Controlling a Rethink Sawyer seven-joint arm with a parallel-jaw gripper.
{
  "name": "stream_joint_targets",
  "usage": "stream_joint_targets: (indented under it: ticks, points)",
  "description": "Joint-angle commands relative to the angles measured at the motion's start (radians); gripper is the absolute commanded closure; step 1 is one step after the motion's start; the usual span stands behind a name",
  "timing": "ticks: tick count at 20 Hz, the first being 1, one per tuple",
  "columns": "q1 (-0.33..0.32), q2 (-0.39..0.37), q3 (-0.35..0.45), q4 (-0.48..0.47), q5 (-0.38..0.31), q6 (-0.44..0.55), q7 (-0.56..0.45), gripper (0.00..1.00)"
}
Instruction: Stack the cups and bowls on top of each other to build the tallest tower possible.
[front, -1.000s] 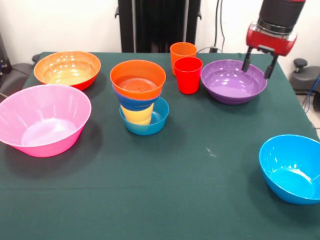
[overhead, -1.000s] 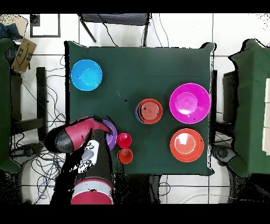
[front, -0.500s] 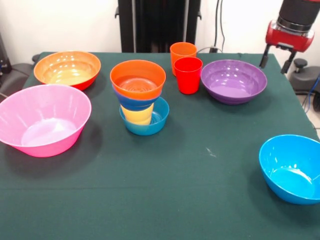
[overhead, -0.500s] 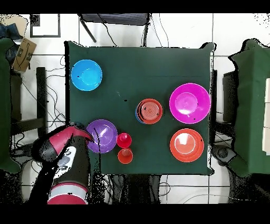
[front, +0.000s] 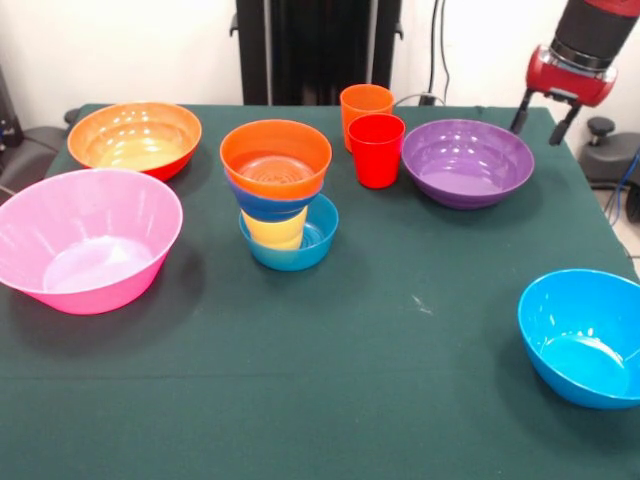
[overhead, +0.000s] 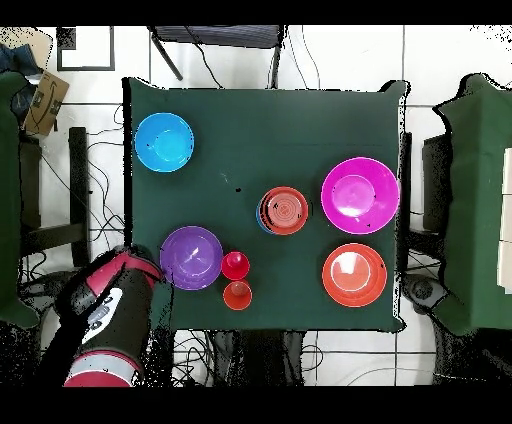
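My gripper (front: 541, 118) hangs empty with its fingers spread, over the table near its edge at about two o'clock from the purple bowl (front: 467, 162) in the front view. The tower (front: 279, 194) stands upright at mid-table: small blue bowl, yellow cup, blue bowl, orange bowl uppermost, mouth up.

no readable text, labels, brands or numbers anywhere except an Amazon logo on the cardboard box at the left of the overhead view
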Motion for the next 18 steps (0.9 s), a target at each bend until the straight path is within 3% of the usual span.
stream_joint_targets:
  ticks: [1,18]
  points:
    - [0.003,0.054,-0.020,-0.057,0.038,-0.053,0.142,0.00]
    - [0.003,0.187,-0.001,-0.160,0.081,-0.132,0.099,0.00]
